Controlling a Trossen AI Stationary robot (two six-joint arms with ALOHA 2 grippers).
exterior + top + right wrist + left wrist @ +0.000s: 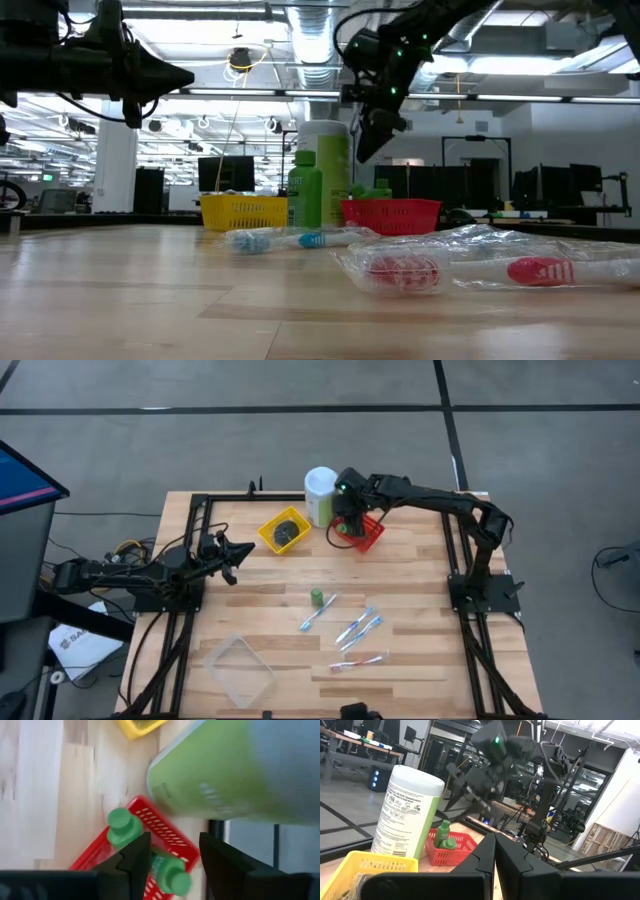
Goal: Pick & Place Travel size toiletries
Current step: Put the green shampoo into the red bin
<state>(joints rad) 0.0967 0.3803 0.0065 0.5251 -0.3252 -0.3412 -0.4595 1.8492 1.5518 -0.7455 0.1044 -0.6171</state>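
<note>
While red basket [368, 532] holds two green bottles [121, 826].

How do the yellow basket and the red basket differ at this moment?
The yellow basket holds dark round things; the red basket holds green bottles. The right gripper hovers open above the red one, while nothing is over the yellow one. They stand on opposite sides of the tall canister. Both are small plastic mesh baskets.

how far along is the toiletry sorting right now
Done: two green bottles sit in the red basket, and dark items lie in the yellow basket. In hand: nothing; the right gripper hovers open over the red basket. Left: one green bottle and four toothbrushes on the table.
</note>
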